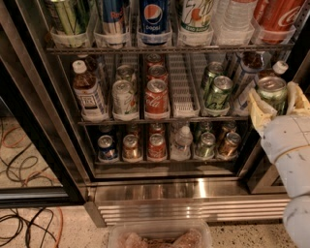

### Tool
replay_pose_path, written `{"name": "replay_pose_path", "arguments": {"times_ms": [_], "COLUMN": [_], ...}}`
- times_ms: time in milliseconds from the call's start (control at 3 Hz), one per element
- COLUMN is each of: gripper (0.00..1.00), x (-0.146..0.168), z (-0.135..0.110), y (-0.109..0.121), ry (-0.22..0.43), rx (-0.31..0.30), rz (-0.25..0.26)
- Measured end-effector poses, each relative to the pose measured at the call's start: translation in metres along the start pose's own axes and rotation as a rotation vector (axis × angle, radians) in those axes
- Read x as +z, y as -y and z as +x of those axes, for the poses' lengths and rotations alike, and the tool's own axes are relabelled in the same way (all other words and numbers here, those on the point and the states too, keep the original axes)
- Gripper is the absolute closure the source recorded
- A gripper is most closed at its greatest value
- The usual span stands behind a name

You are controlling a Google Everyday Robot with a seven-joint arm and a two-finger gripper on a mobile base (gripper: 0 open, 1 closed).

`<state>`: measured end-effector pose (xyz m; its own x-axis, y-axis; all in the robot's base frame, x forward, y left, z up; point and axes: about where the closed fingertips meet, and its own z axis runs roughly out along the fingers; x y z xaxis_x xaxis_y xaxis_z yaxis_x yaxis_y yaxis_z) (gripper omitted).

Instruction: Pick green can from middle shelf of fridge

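An open drinks fridge fills the frame, seen from the front and slightly above. At the right edge, the robot's gripper rises on a white arm. Its tan padded fingers are clenched on either side of the green can. The can stands upright with its silver top showing. It appears to be in front of the right end of the middle shelf, near the dark door frame, not in a lane. Gripping it by the sides keeps it level and leaves the top clear, so the pick looks nearly done.

On the middle shelf, white slotted trays line the drinks up in rows running front to back. From left to right there is a brown drink bottle, a pale can and a red cola can. Next is an empty tray, then two more green cans leaning slightly in their lane.

The shelf above holds tall cans, including a Pepsi can. The shelf below holds small cans.

Beneath the fridge's steel louvred base is a speckled floor. Loose cables lie at the lower left, and a clear plastic tub sits at the bottom centre.
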<state>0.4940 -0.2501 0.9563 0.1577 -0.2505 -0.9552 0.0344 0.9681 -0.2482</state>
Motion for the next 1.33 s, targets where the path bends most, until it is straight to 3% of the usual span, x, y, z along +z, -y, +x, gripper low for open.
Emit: {"name": "replay_pose_path", "arguments": {"times_ms": [333,667,1333], "gripper": [1.00,1.00,1.00], "x": [-0.0038,-0.0038,-0.0040], "z": [0.0146,0.0146,0.0112], "y": [-0.0127,-0.0127,-0.0214], "ry": [-0.059,-0.059,-0.036], "rx": [0.002,0.002,0.032], "rz": [-0.069,-0.069,-0.165]}}
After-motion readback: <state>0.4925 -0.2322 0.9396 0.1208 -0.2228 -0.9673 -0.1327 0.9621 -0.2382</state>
